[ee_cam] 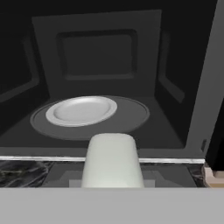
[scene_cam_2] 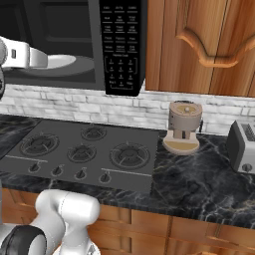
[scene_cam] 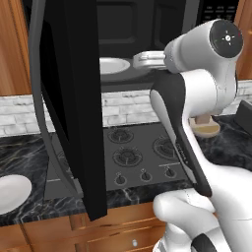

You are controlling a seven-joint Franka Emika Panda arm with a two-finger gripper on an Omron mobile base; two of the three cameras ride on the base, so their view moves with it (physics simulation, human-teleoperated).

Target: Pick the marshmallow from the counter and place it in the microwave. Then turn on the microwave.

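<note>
The marshmallow [ee_cam: 112, 161], an off-white soft-edged block, stands up at the bottom middle of the hand view and hides my fingertips; my gripper [scene_cam: 139, 61] is shut on it. The hand hovers at the mouth of the black microwave [scene_cam_2: 119, 45], just in front of the cavity, reaching in from the right in the left base view. The microwave door [scene_cam: 74, 98] hangs wide open to the left. Inside, a white round turntable plate [ee_cam: 82, 109] lies on its grey ring, a little beyond and below the marshmallow. The black marble counter [scene_cam_2: 199, 184] runs below.
A dark stovetop [scene_cam_2: 84, 149] with burners and knobs lies under the microwave. A white plate [scene_cam: 10, 192] sits on the counter at the left. A tan grinder-like appliance [scene_cam_2: 183, 127] and a toaster [scene_cam_2: 242, 144] stand at the right. The open door juts out over the stove's left side.
</note>
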